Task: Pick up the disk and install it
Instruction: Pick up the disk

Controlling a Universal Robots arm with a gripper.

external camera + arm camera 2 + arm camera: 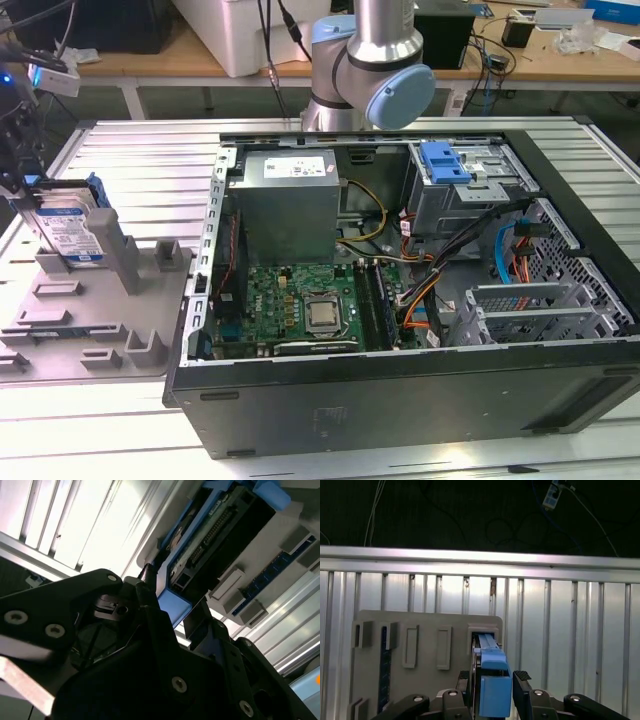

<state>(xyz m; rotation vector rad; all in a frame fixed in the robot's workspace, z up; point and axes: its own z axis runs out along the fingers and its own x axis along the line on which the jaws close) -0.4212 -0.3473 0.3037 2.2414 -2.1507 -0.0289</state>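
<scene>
The pincer (33, 198) is at about nine o'clock in the exterior view, above a grey holder (90, 310) on the metal counter (130, 160). It is closed on the disk (72, 232). In the first wrist view its two black fingers (522, 692) sit one on each side of the disk's blue edge and look pressed against it. The disk stands upright on its thin side, with its bottom down in a slot of the grey holder and its white and blue label facing out. In the second wrist view the pincer (175, 614) has the blue corner between its fingers, and the rest of the disk (210, 530) runs away from it toward the holder. The big open computer case (400, 400) lies at three o'clock from the holder, just beside it. Inside the case, a grey box (290, 200) sits near ten o'clock. A silver cage with a blue latch (445, 160) is at about one o'clock. The robot arm (375, 60) rises behind the case.
</scene>
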